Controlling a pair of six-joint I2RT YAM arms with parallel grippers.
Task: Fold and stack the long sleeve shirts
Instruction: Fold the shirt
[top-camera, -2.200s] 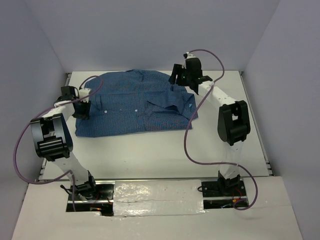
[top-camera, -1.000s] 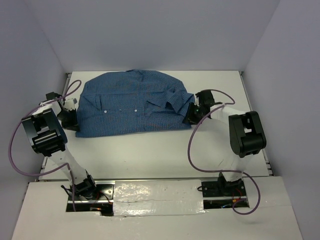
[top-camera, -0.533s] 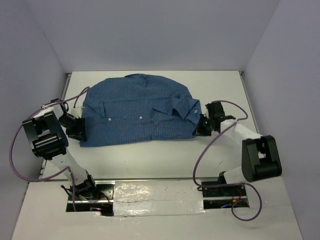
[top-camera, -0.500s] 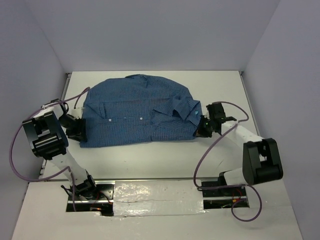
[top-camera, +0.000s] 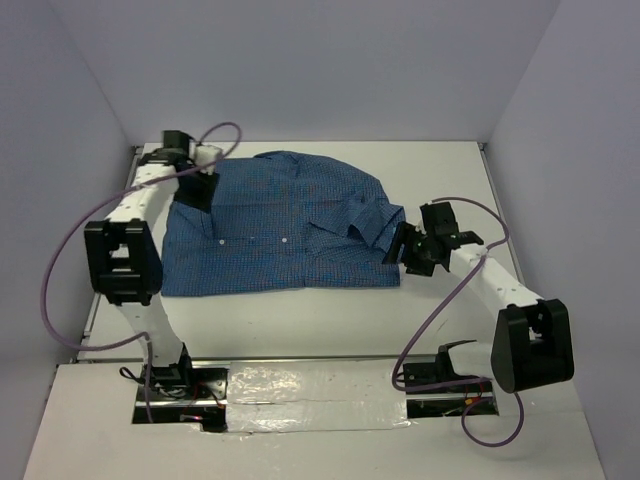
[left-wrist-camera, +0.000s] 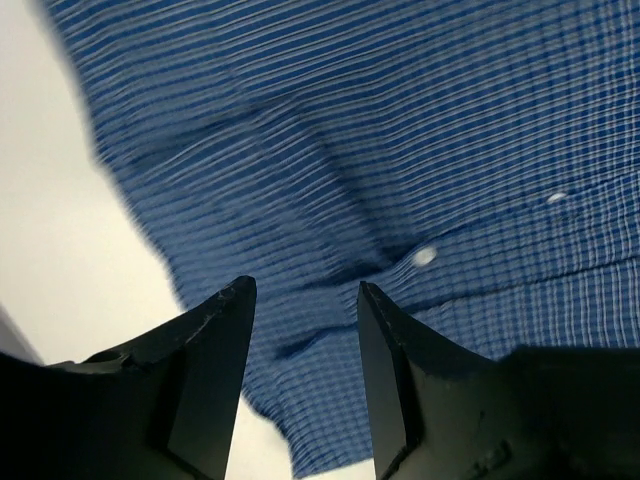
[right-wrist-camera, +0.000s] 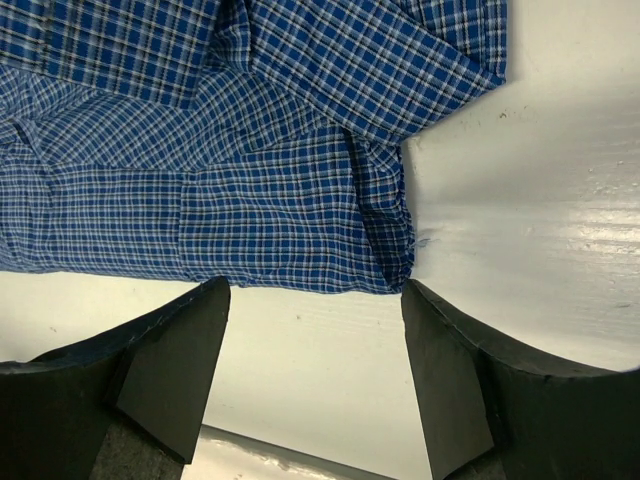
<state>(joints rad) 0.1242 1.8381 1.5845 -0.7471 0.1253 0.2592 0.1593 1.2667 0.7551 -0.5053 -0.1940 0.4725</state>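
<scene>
One long sleeve shirt (top-camera: 280, 225), blue and finely checked, lies folded flat in the middle of the white table. Its collar sits toward the right. My left gripper (top-camera: 200, 190) hovers over the shirt's far left part. In the left wrist view the left gripper (left-wrist-camera: 303, 295) is open, with blurred blue cloth (left-wrist-camera: 400, 150) and white buttons below and nothing between the fingers. My right gripper (top-camera: 405, 252) stands just off the shirt's right edge. The right gripper (right-wrist-camera: 312, 292) is open over bare table, with the shirt's near right corner (right-wrist-camera: 250, 200) just beyond its tips.
The white table (top-camera: 330, 320) is walled by grey panels at the back and both sides. Purple cables loop from each arm; the left one arcs over the far left corner (top-camera: 225, 135). A taped strip (top-camera: 310, 390) runs along the near edge between the arm bases.
The left arm swung from the shirt's near left edge up to its far left part, opening wider. The right gripper opened and drew back off the shirt's right edge.
</scene>
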